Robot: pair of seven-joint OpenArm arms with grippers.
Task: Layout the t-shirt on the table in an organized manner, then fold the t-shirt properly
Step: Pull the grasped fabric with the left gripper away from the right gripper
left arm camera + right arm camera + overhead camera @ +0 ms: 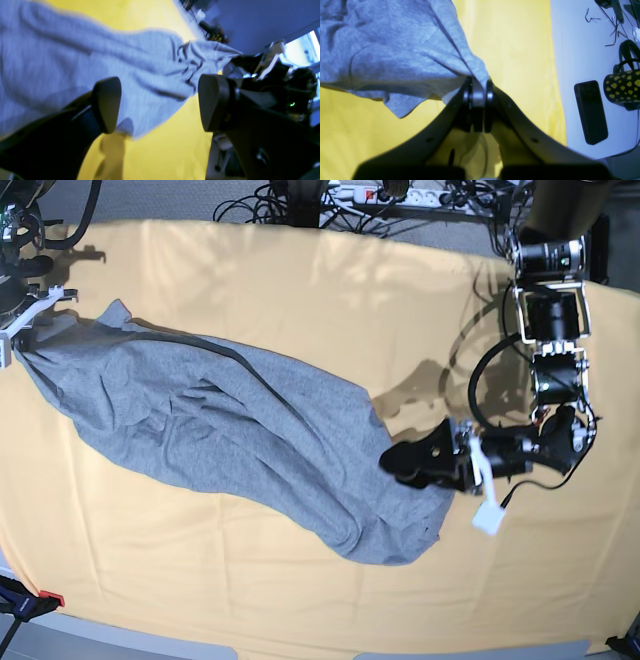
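The heather-grey t-shirt (220, 440) lies stretched as a long rumpled band across the table (300, 290), from far left to lower right. At its far-left end my right gripper (18, 340) is shut on a bunched fold of the cloth; the right wrist view shows the fabric (382, 50) pinched between the jaws of the right gripper (478, 87). My left gripper (405, 463) hovers at the shirt's lower-right end. In the left wrist view the left gripper (160, 103) stands wide open, with the t-shirt (75, 62) below it and nothing held.
A white surface beside the table holds a black phone (591, 112) and a black bag with yellow spots (623, 86). Cables and a power strip (400, 195) run along the far edge. A red-tipped clamp (40, 600) sits at the front-left corner.
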